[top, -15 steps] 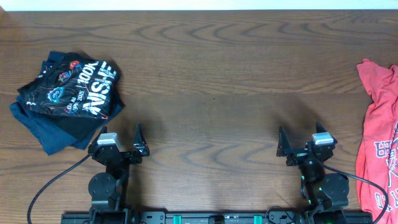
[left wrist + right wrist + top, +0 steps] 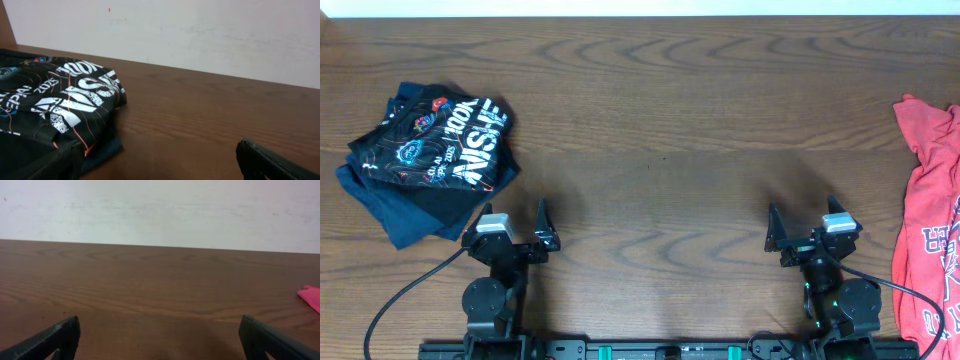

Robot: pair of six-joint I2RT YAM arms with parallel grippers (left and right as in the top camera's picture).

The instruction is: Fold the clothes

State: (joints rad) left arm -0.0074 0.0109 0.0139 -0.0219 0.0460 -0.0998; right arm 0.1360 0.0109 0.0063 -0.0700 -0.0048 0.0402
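fold not begun: left gripper [image 2: 508, 228] and right gripper [image 2: 802, 225] gape wide, empty (both parked). next, the right one must reach and grasp the shirt [image 2: 928, 220].

The light is even and quite bright and seems to come from above, so the wooden table [image 2: 660, 120] in the overhead view shows only a weak sheen and soft, faint shadows, and this picture is sharp up to its edges with no clear distortion. In both wrist views the pale wall [image 2: 160, 210] is bright and a little washed out, while the table becomes darker toward the bottom. There the fingers [image 2: 55, 337] of the right gripper [image 2: 159, 322] look almost black and soft in focus, but the white lettering on the black garment [image 2: 55, 105] is rather crisp.
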